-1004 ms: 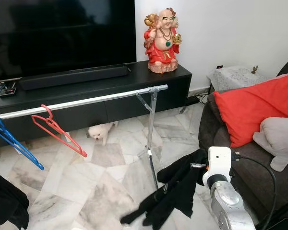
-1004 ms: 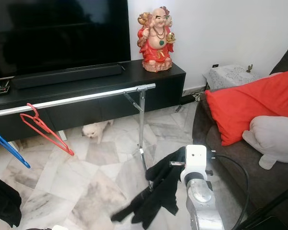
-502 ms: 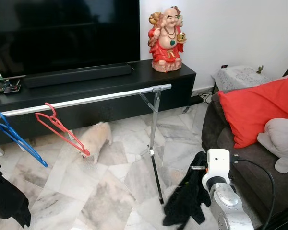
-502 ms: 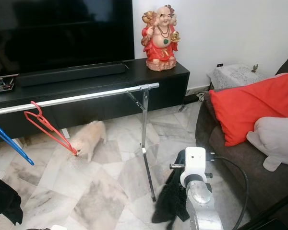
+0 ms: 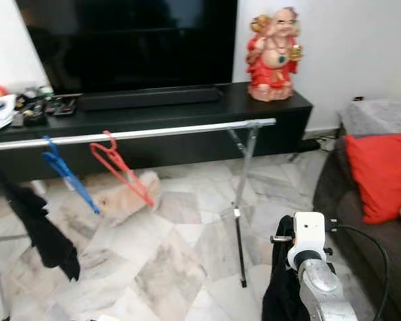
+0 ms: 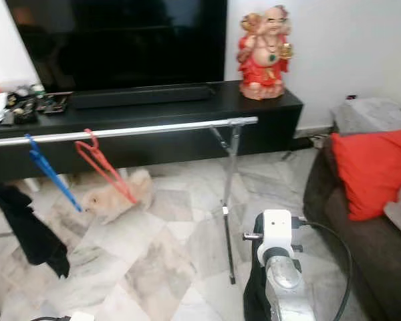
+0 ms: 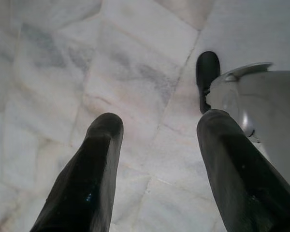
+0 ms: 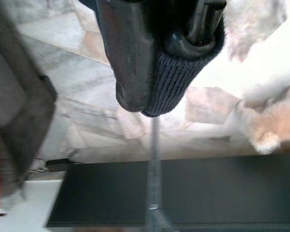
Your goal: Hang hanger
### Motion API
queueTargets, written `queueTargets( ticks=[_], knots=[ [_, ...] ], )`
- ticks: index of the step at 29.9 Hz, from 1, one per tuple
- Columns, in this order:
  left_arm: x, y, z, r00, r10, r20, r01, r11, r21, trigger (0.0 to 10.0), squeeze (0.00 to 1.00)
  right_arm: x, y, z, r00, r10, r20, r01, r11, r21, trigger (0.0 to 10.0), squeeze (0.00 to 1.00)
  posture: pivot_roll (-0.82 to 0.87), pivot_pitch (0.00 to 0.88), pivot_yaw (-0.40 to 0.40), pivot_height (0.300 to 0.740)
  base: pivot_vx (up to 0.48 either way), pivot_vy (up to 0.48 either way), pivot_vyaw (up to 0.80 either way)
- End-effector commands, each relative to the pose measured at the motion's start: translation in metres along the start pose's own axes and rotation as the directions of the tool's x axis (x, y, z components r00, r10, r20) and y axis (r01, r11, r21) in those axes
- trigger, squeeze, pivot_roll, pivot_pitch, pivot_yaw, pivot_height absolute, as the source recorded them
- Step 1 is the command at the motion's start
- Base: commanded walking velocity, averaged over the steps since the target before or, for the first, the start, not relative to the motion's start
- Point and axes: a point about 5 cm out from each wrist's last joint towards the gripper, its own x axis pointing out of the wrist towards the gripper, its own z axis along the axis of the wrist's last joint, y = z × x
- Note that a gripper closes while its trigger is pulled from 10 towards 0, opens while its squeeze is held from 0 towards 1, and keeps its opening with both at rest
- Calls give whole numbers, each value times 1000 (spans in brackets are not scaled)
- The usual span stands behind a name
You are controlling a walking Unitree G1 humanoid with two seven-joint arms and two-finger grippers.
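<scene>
Right pincer (image 8: 154, 72) is clamped on a black garment's ribbed cloth with the rest hanging limp below, near the rail (image 5: 154, 132). Left pincer (image 7: 154, 159) is wide, over bare floor. Judged: the load is light but floppy and swings; hold at the ribbed cloth.

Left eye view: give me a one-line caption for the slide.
Right arm holding a dark garment beside a clothes rail with red hanger and blue hanger, small dog beneath.

On the rail hung two hangers, one blue (image 5: 68, 175) and one red (image 5: 123, 172), plus one black garment (image 5: 40, 227); one dog (image 5: 123, 199) stood below.
</scene>
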Motion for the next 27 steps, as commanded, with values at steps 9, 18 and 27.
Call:
queueTargets(
  ticks=[9, 18, 27],
  knots=[
    [-2, 6, 5, 989, 96, 112, -95, 995, -20, 10000, 0, 2, 8, 4, 998, 34, 60, -37, 998, 49, 10000, 0, 2, 7, 52, 740, 0, 0, 800],
    [-6, 9, 12, 957, 164, 239, -145, 985, -94, 10000, 0, 1, 13, -7, 997, 62, 36, -65, 995, 73, 10000, 0, 17, 7, 57, 740, 0, 0, 64],
    [-10, 5, 20, 913, 173, 371, -119, 980, -162, 10000, 0, 1, 10, -13, 998, 63, 31, -65, 994, 83, 10000, 0, 9, 0, 52, 740, 0, 0, 0]
  ],
)
